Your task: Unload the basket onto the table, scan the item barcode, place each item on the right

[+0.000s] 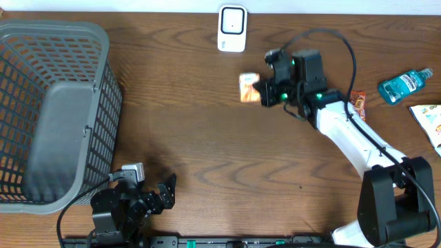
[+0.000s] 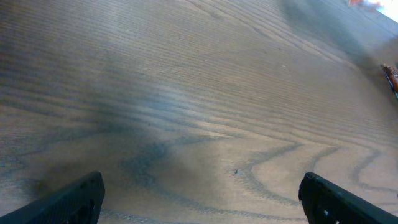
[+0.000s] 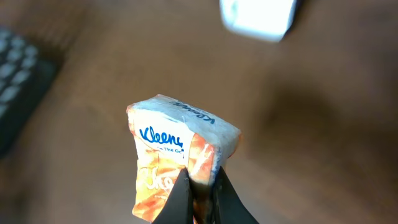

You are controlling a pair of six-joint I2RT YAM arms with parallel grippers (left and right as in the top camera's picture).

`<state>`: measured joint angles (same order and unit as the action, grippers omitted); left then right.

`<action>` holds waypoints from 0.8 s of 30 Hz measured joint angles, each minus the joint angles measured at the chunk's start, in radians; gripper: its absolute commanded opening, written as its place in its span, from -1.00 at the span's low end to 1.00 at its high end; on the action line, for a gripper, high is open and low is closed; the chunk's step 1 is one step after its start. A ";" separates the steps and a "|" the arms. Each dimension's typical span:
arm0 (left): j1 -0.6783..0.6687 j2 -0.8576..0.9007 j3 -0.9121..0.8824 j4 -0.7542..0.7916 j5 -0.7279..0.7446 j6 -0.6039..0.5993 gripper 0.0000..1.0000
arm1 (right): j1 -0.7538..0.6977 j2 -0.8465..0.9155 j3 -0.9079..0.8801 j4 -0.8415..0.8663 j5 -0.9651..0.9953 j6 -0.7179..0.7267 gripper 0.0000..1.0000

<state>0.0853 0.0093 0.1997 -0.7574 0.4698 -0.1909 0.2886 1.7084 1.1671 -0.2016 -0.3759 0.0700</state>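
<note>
The right claw (image 1: 260, 91) is pinched shut on a small orange-and-white tissue pack (image 1: 249, 88); in the right wrist view its two dark fingers (image 3: 177, 202) clamp the pack's (image 3: 180, 155) lower edge, and the pack stands up out of them with its blue lettering facing the camera; the table (image 1: 207, 151) behind it is blurred. From overhead the pack sticks out from the claw's tip on the side towards the grey basket (image 1: 103, 89), which is well apart; a white scanner (image 1: 232, 29) sits at the far edge of the table, near the pack but not touching it; it also shows as a white blur in the right wrist view (image 3: 258, 15). A blue mouthwash bottle (image 1: 405, 85) lies out beyond the right arm. The left claw (image 1: 164, 191) rests low at the near edge beside the basket, spread wide and holding nothing; its wrist view shows only bare wood between the fingertips (image 2: 74, 199).
</note>
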 measured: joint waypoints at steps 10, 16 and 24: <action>0.000 0.000 0.000 0.000 0.000 0.000 1.00 | 0.022 0.156 0.252 0.000 0.285 -0.181 -0.98; 0.000 0.000 0.000 0.000 0.000 0.000 1.00 | 0.035 0.353 0.470 -0.002 0.402 -0.273 -0.98; 0.000 0.000 0.000 0.000 0.000 0.000 1.00 | 0.096 0.595 0.790 -0.016 0.574 -0.415 -0.98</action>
<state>0.0853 0.0093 0.1997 -0.7570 0.4702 -0.1909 0.3843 2.3035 1.9568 -0.2173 0.1982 -0.3447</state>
